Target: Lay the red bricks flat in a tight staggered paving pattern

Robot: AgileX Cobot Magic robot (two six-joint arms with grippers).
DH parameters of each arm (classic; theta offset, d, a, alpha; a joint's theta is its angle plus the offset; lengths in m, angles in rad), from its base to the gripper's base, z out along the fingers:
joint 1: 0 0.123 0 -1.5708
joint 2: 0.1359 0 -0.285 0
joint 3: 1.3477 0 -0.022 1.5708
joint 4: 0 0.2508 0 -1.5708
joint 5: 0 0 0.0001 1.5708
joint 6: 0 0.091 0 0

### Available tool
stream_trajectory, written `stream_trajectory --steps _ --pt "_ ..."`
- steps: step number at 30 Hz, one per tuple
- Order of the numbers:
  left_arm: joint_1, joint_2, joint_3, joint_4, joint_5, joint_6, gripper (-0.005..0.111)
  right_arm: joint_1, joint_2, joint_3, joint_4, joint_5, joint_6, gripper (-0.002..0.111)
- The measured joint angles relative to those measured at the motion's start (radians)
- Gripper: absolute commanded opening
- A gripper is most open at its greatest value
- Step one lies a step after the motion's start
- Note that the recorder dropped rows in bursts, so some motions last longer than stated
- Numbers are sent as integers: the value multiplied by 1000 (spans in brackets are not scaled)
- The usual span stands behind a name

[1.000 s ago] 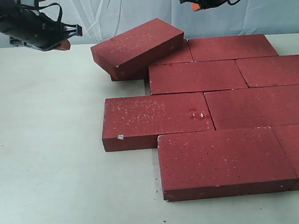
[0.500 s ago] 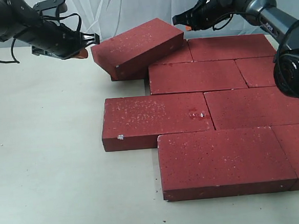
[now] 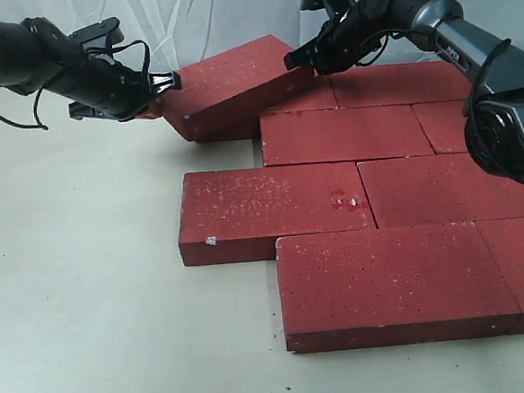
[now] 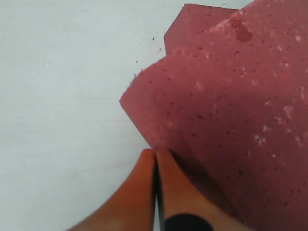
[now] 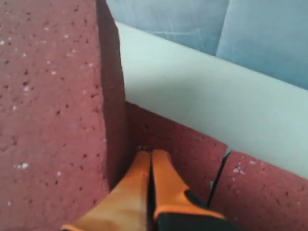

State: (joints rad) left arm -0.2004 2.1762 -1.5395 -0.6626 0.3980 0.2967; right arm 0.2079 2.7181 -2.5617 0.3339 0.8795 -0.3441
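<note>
One tilted brick (image 3: 236, 83) lies askew on top of the layout. Its lower end rests on a partly hidden brick (image 4: 192, 19), and its raised end leans over the far row of the flat bricks (image 3: 346, 134), which spread out in offset rows on the side of it nearer the camera.

The left end effector (image 3: 160, 85) has its orange fingers pressed together, holding nothing, with the tips against the lower end of the tilted brick. The right end effector (image 3: 299, 59) is likewise pressed together and empty. Its tips sit in the angle where the raised end meets the flat brick below.

This looks like a two-sided nudge rather than a lift. To do it well:

- Keep both sets of tips low on the end faces so they push instead of riding up the rough surface.
- Let one side lead and the other only steady, or the tilted brick may pivot.
- Move slowly, since dragging could shift the flat bricks already set close together.
- Aim for the tilted brick to come down flat on the bench (image 3: 87, 263), long edge snug to a neighbour and joints offset.
</note>
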Motion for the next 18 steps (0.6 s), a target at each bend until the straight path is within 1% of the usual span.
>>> stream_trajectory --steps 6,10,13,18 --pt "0 2 0 -66 -12 67 0 6 -86 0 8 86 -45 -1" --pt "2 -5 0 -30 -8 82 0 6 -108 0 9 190 -79 -1" --pt "20 -71 8 17 2 75 0 13 -129 7 11 315 -135 -1" --pt "57 -167 93 41 -6 75 0 56 -222 140 25 334 -143 -1"
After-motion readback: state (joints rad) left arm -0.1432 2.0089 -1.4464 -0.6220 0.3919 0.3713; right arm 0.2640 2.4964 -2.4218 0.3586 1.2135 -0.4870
